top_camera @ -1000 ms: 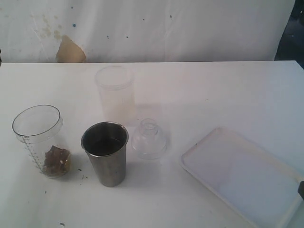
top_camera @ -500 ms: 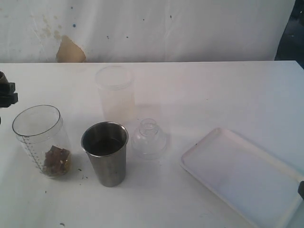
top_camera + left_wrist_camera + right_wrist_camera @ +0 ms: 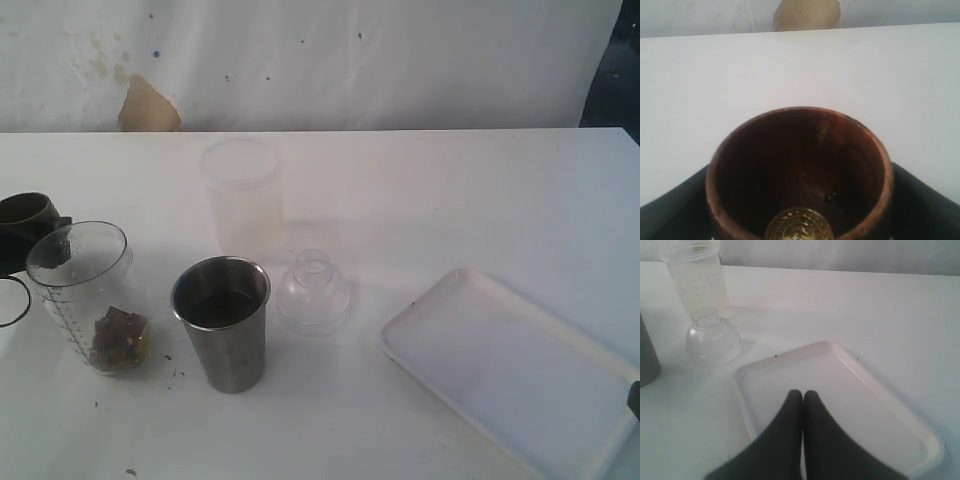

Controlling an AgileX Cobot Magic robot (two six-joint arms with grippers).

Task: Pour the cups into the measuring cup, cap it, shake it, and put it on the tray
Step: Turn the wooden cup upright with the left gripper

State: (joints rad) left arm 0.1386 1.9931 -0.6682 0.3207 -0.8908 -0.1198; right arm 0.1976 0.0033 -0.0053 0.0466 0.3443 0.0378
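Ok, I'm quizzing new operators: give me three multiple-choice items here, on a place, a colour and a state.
1. The bits in the measuring cup are: A green; B brown; C white.
2. The dome lid stands: A on the measuring cup; B on the table between steel tumbler and tray; C inside the steel tumbler.
3. The right fingers are: A spread wide; B shut on the lid; C shut, empty.
B: brown lumps show at its base. B: it rests on the table between them. C: they touch above the tray, nothing between.
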